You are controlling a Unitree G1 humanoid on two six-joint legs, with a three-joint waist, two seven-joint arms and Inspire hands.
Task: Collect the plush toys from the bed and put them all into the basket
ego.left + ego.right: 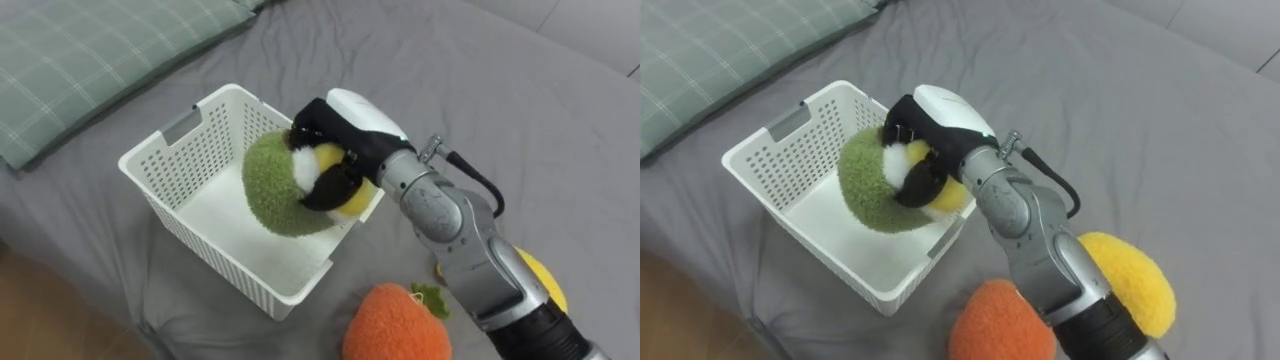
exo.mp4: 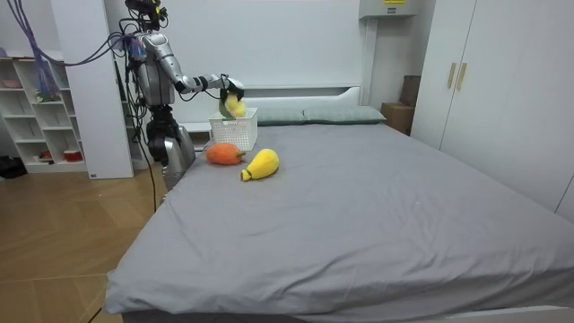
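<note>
My right hand is shut on a plush toy, green outside with a white and yellow inside, and holds it over the white slotted basket, partly within its rim. The basket stands on the grey bed. An orange plush carrot lies on the bed just in front of the basket. A yellow plush toy lies to its right, partly behind my forearm. In the room view I stand at the bed's corner with my arm stretched out over the basket.
A green checked pillow lies at the head of the bed, left of the basket. The bed's edge and wooden floor are at the lower left. Shelving stands behind me and wardrobes across the room.
</note>
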